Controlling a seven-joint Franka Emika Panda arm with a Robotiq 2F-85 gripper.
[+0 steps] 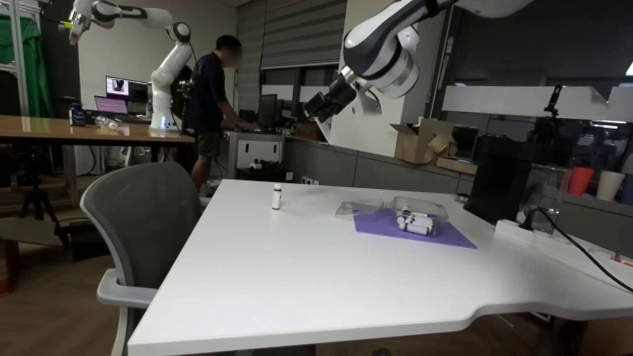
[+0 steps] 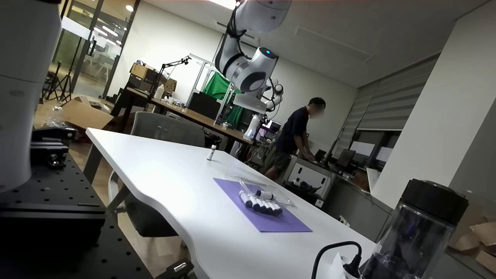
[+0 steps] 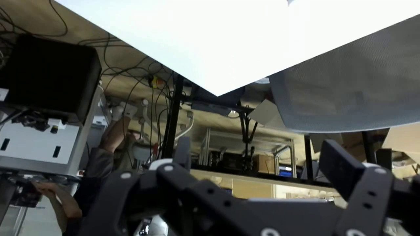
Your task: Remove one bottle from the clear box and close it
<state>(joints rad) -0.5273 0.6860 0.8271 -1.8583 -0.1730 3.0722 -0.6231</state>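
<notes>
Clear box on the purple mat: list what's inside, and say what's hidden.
The clear box holds several small white bottles: in an exterior view, a row lying with dark ends showing, plus one bottle at an angle. Anything beneath them is covered.

Both exterior views are facing across the nearby table (image 1: pixel 296 277) from different sides, sharing the clear box (image 1: pixel 436 212). The wrist view is looking, upside down, past the table's corner at upper centre.

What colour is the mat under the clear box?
Purple; the mat shows best in an exterior view.
</notes>
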